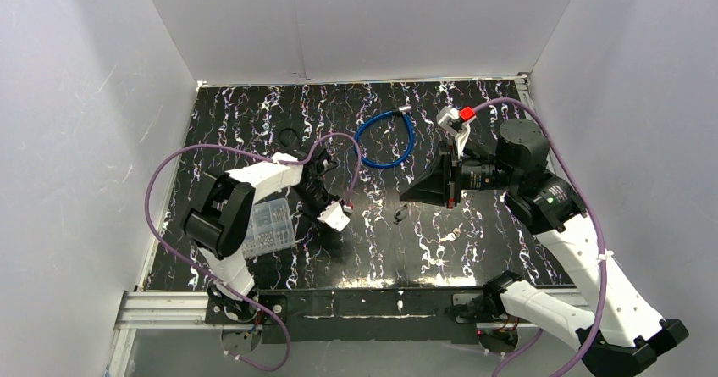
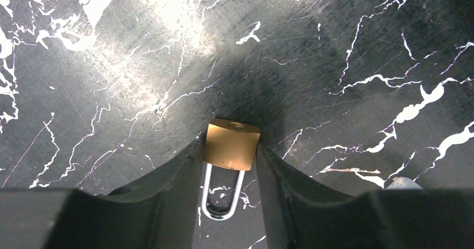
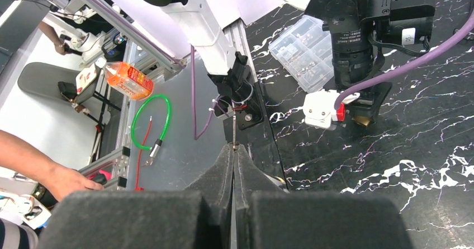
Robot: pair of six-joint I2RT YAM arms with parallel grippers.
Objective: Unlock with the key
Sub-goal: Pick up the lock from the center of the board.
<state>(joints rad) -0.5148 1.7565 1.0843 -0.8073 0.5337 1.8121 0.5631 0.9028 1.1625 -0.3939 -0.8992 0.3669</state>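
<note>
A small brass padlock [image 2: 231,144] with a steel shackle is clamped by its sides between the fingers [image 2: 179,176] of my left gripper [image 2: 230,151], low over the black marble table [image 2: 363,47]. Its keyhole end points away from the camera. My left gripper also shows in the top view [image 1: 320,201], left of centre. My right gripper [image 3: 233,148] is shut on the key [image 3: 233,130], whose thin blade sticks out past the fingertips, seen edge-on. In the top view the right gripper [image 1: 408,194] hangs right of the left one, apart from it. The padlock [image 3: 363,120] peeks out under the left wrist.
A clear plastic box of screws [image 1: 269,226] lies by the left arm. A blue cable loop [image 1: 385,140] lies at the back. Two small loose bits [image 1: 398,216] [image 1: 453,234] lie on the table between the arms.
</note>
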